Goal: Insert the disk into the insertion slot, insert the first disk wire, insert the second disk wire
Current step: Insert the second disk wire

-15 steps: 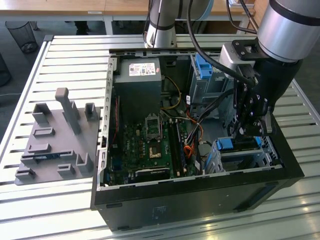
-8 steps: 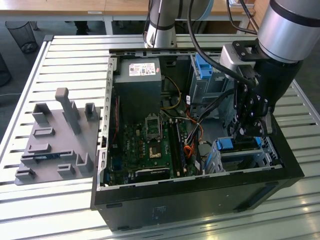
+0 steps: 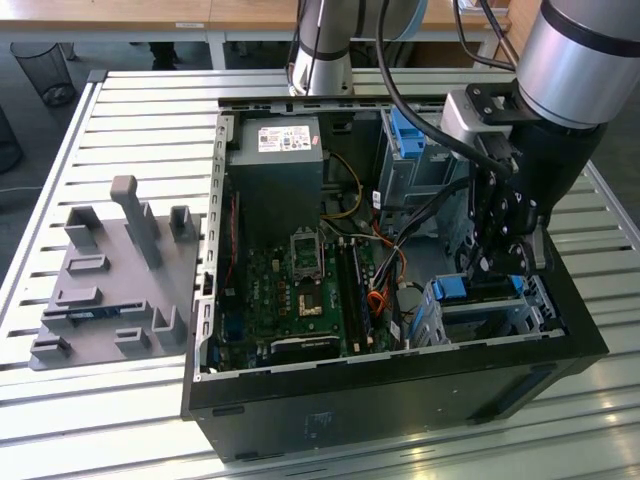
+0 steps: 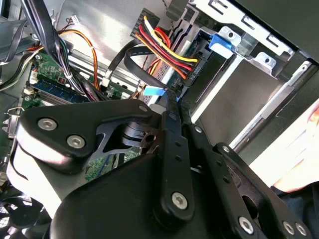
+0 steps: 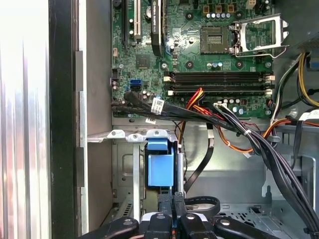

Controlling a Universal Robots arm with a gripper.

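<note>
We see the black two-finger gripper (image 5: 172, 199) with fingers pressed together, apparently pinching a black cable connector. Directly ahead of its tips sits the blue-framed disk (image 5: 160, 167), already seated in the silver-grey sheet-metal insertion slot (image 5: 127, 164). We judge a wire insertion underway; alignment with the disk's socket matters.

Black pincer (image 5: 172, 206), bright blue caddy tab (image 5: 160, 169), green motherboard (image 5: 199, 50).

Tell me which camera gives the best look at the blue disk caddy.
The first wrist view: the blue caddy faces the camera squarely, seated in the silver cage just ahead of the gripper. In the exterior view it is a small blue patch below the gripper. The second wrist view shows a blue tab that may be another part.
</note>
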